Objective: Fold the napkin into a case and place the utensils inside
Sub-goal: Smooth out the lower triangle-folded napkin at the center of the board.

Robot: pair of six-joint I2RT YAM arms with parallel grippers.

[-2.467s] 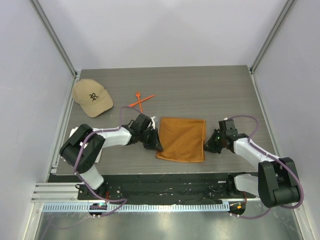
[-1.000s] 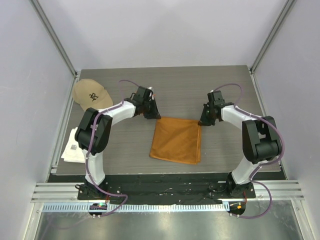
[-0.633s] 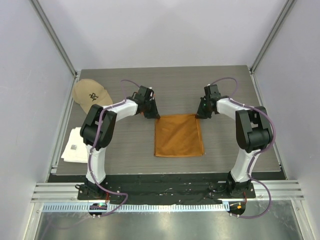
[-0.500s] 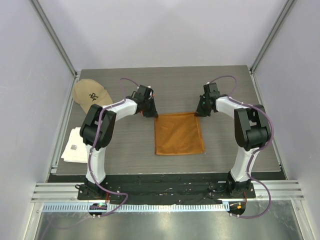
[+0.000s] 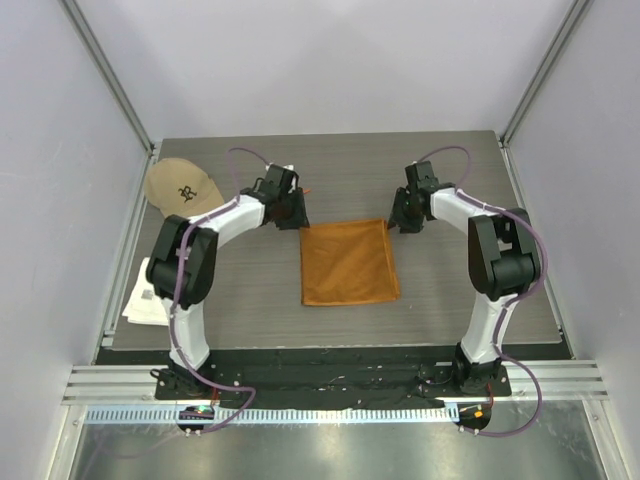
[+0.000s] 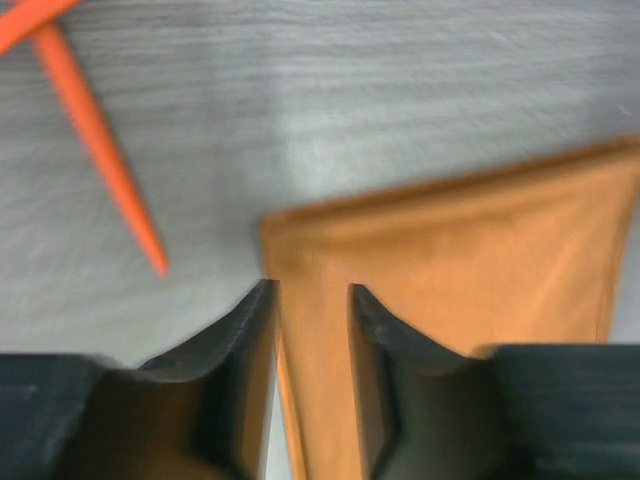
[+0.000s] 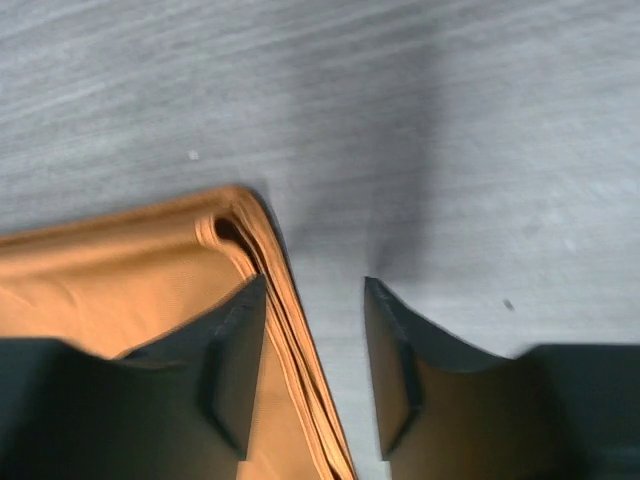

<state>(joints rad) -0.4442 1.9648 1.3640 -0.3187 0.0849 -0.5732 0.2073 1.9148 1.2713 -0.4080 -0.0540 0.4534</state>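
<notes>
Top external view: left gripper [image 5: 297, 220] and right gripper [image 5: 398, 222], fingers apart, sit at far corners of the napkin [image 5: 346, 263], likely to lay it flat.

A dark grey wood-grain table [image 5: 450, 170] stands between plain pale lavender walls [image 5: 330, 60], metal posts [image 5: 112, 80] at its corners, evenly lit.
</notes>
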